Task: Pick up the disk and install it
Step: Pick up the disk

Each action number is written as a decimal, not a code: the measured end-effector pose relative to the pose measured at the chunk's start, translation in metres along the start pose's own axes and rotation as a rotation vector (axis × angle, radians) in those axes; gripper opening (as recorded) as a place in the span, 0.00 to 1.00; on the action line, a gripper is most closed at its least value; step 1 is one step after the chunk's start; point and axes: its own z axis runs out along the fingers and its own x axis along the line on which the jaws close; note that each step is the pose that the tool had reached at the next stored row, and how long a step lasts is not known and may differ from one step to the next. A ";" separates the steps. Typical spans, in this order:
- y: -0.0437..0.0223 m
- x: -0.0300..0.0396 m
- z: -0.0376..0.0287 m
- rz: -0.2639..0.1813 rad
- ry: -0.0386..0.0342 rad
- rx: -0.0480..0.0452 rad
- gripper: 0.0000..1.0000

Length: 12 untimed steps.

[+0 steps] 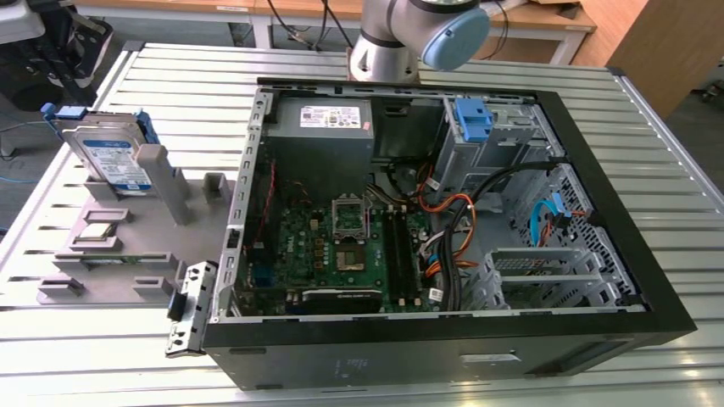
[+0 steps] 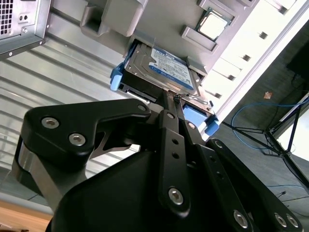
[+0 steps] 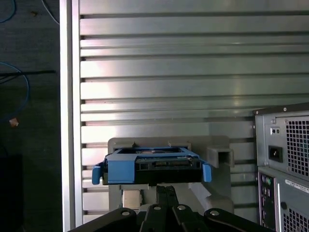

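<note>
The disk (image 1: 114, 157), a silver drive with a blue-and-white label in a blue caddy, stands on edge in a slot of the grey holder (image 1: 114, 246) at the exterior view's left. Both wrist views look at it past the fingertips: the disk (image 2: 166, 67) with its label showing, and the disk (image 3: 152, 166) seen edge-on. My gripper (image 2: 170, 99) is shut, its two black fingers pressed together with nothing between them. The gripper (image 3: 165, 189) points at the caddy's edge. The arm's base (image 1: 391, 38) stands behind the case.
An open computer case (image 1: 633, 280) lies on the slatted metal table (image 1: 169, 76), with a motherboard, cables, a grey power supply (image 1: 322, 119) and a blue bracket (image 1: 473, 117) in the drive bay. A processor chip (image 2: 214, 24) rests on the holder.
</note>
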 end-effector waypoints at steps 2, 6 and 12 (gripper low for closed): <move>0.0000 0.0000 0.0000 -0.007 0.0003 -0.0001 0.10; 0.0000 0.0000 0.0000 -0.010 0.0005 -0.0003 0.10; 0.0000 0.0000 0.0000 -0.010 0.0005 -0.0003 0.10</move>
